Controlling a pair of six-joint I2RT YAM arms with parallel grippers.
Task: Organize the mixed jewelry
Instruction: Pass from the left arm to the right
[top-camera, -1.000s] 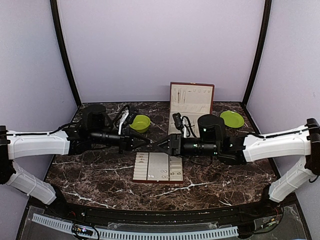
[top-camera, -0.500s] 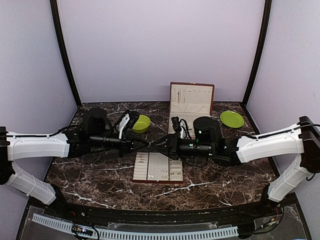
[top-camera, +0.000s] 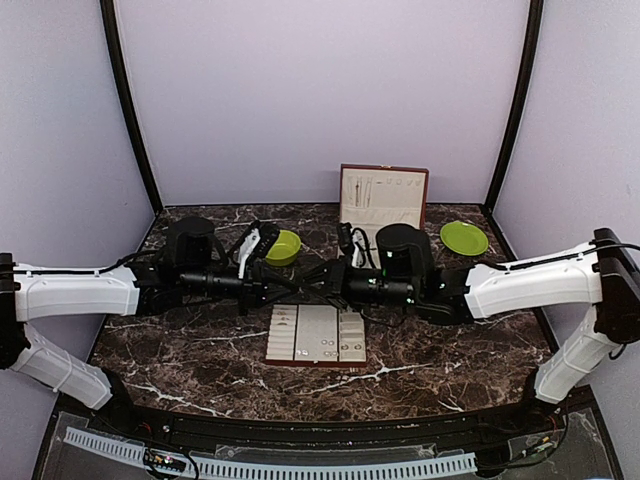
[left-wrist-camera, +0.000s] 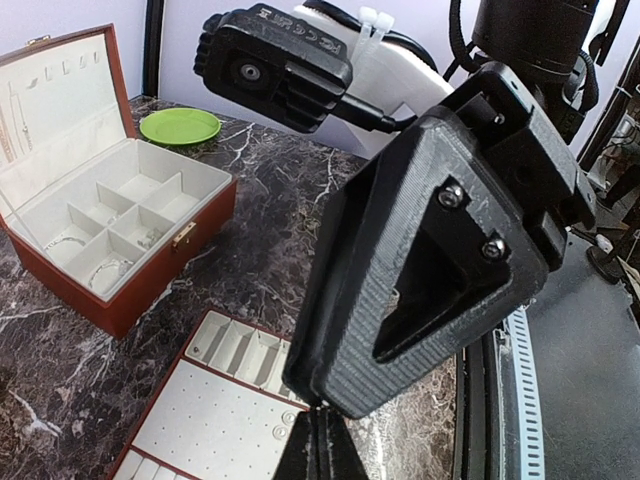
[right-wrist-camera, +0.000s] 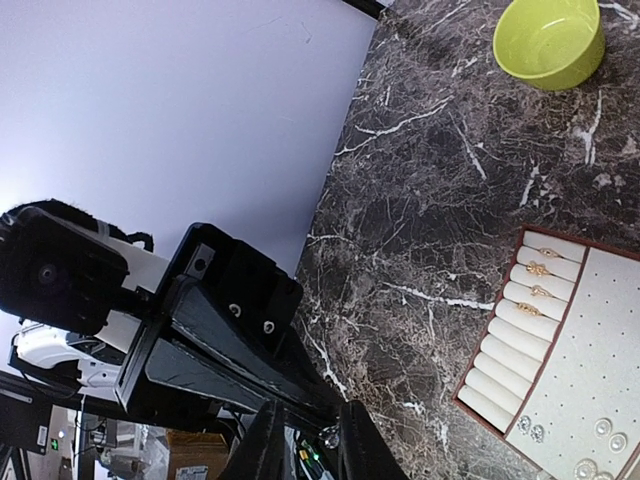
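Tray (top-camera: 316, 322), left jaws closed, right jaws parted, tips close, camera (left-wrist-camera: 275, 65) lettering illegible

On dark marbled stone table (top-camera: 190, 350), front centre: flat cream-lined red-brown tray (top-camera: 317, 322), with tiny metal rings (right-wrist-camera: 535, 282) in roll slots at left end and small silvery studs (right-wrist-camera: 610, 434) on perforated panel. Behind tray, at back edge: open cream-lined red-brown hinged box (top-camera: 384, 200), with thin silvery hoops (left-wrist-camera: 108, 272) in compartments. Left of box: lime-green round bowl (top-camera: 282, 246). Right of box: lime-green round plate (top-camera: 464, 238).
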